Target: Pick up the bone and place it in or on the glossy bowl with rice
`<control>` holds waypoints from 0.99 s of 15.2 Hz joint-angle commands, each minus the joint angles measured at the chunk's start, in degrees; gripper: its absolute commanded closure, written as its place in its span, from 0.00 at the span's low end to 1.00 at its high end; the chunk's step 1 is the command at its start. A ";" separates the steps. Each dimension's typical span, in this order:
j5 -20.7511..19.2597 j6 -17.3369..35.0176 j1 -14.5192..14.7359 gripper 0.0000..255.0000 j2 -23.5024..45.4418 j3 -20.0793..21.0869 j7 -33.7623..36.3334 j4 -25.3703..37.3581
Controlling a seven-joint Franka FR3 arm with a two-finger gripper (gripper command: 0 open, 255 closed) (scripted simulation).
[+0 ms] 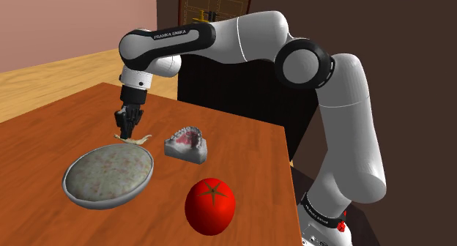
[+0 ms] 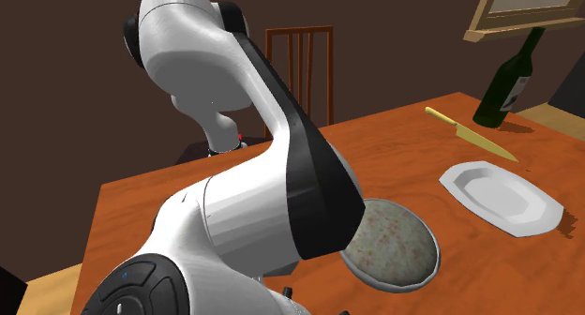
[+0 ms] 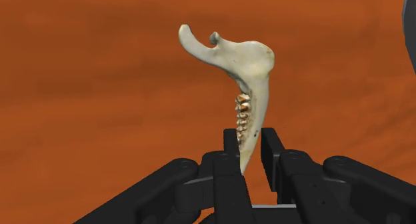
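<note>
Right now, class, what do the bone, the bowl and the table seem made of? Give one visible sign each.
The bone: matte ivory bone, seemingly a jaw, with brownish teeth. The bowl: glossy grey rim, perhaps metal or glazed ceramic; unclear. The table: reddish-brown wood, judging by faint grain streaks.

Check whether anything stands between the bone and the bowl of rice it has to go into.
Nothing visible does. The bone is held in the claw, close beside the bowl's far rim. The false teeth and the tomato sit off toward the shoulder view's right, clear of that short path.
</note>
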 commanded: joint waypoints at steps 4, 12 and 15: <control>0.00 0.00 0.00 1.00 0.00 0.01 0.00 -0.01; -18.50 8.86 11.71 0.00 -12.12 -5.91 15.27 -13.18; -18.55 10.75 11.68 0.00 -11.14 -5.77 15.29 -14.08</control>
